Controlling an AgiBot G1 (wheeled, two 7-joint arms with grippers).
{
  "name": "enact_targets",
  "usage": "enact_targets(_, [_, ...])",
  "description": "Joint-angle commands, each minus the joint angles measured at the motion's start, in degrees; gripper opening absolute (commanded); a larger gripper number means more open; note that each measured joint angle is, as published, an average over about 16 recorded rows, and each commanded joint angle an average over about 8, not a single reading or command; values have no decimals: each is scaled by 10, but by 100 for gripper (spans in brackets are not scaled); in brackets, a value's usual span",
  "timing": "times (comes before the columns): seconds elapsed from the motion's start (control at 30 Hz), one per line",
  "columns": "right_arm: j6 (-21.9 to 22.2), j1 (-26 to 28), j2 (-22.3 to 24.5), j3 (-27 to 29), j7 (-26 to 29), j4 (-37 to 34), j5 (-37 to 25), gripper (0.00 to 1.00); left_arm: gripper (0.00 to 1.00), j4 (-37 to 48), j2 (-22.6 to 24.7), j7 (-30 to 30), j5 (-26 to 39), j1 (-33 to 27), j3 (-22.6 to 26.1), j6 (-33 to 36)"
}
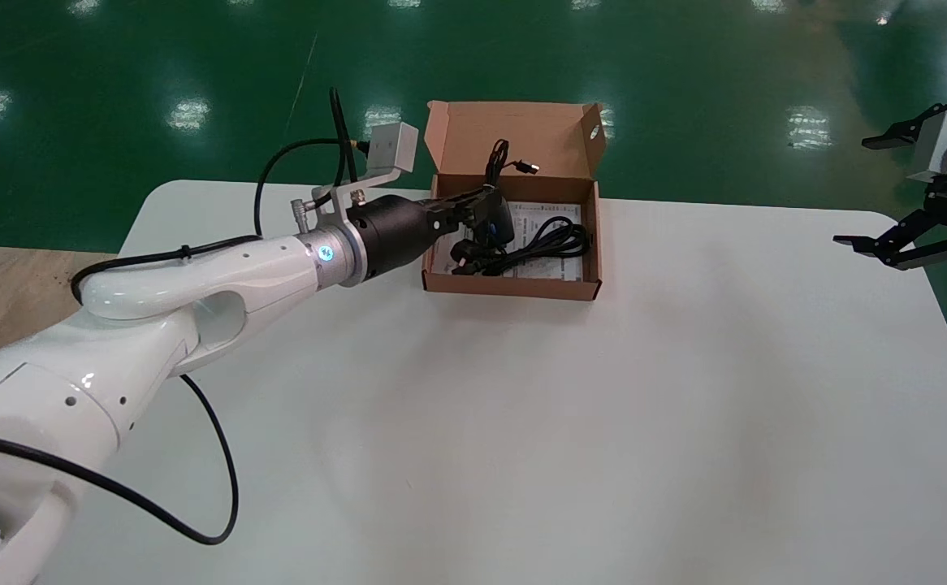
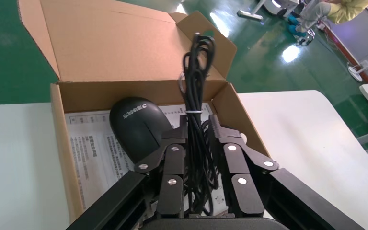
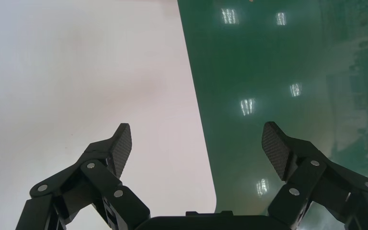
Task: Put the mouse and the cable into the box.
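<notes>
- At the desk's [image 1: 522,422] far edge, left of its middle: open box [image 1: 511,286], lid [image 1: 514,136] up at the back.
- Over the box, reaching in from its left side: left gripper [image 2: 199,122], clenched on the cable [image 2: 197,67].
- Held as a tied bundle, upright between the fingers [image 2: 172,158], top end above the box's walls, in front of the lid.
- Inside the box, flat on a printed sheet [image 2: 88,153]: mouse [image 2: 136,125], just beside one finger.
- Also on the sheet, toward the box's right wall: coiled black cord [image 1: 555,237].
- Off the desk's right edge, near the far corner: right gripper [image 3: 196,136], spread wide, released.
</notes>
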Motion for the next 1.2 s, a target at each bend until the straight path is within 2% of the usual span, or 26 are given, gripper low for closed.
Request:
enact_targets(0.03, [-3, 0, 0, 0, 2, -1, 1, 100, 100, -1, 0, -2, -2, 0, 3, -3])
enact_targets(0.4, [-6, -25, 6, 15, 22, 32, 22, 100, 100, -20, -16, 4, 0, 8, -13, 19])
enact_targets(1.2, [-64, -241, 61, 138, 218, 307, 201, 100, 100, -235, -185, 44, -4, 109, -162, 220])
